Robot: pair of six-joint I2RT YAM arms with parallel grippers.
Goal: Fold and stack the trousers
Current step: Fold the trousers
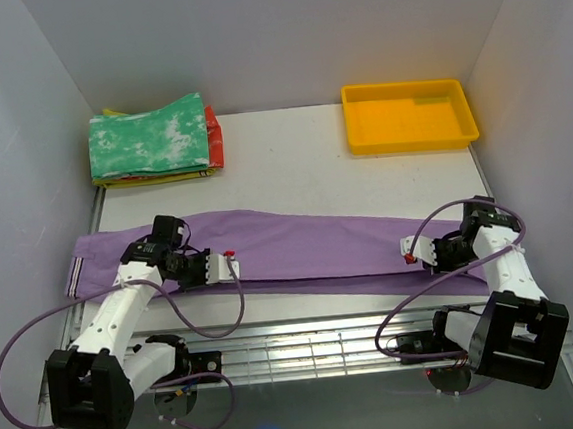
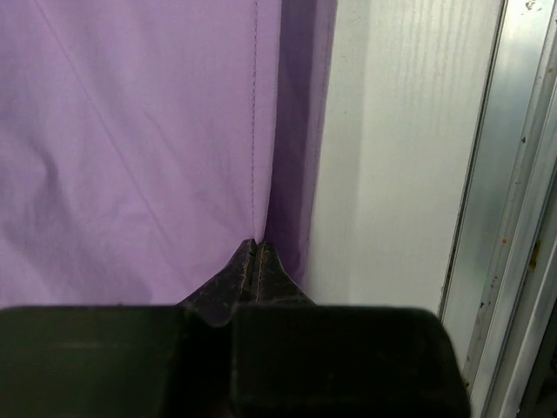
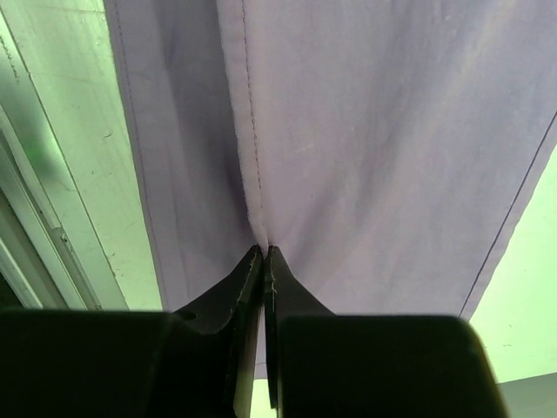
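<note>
Left hand (image 2: 254, 246): fingers pressed together, pinching a stitched seam at the near edge of the trousers (image 1: 310, 248), towards the waist end.
Right hand (image 3: 264, 251): fingers likewise closed, nipping a seamed fold of the same cloth, towards the leg end.
Trousers: stretched flat and lengthwise across the near part of the table (image 1: 292, 164), from left to right; striped waistband (image 1: 76, 276) at the far left edge.
Table: white; metal rails (image 1: 318, 344) run along its near side.
Far left corner: pile of folded garments (image 1: 149, 138), a green-and-white mottled one on top.
Far right corner: yellow tray (image 1: 358, 118).
Room: plain pale walls on three sides.
</note>
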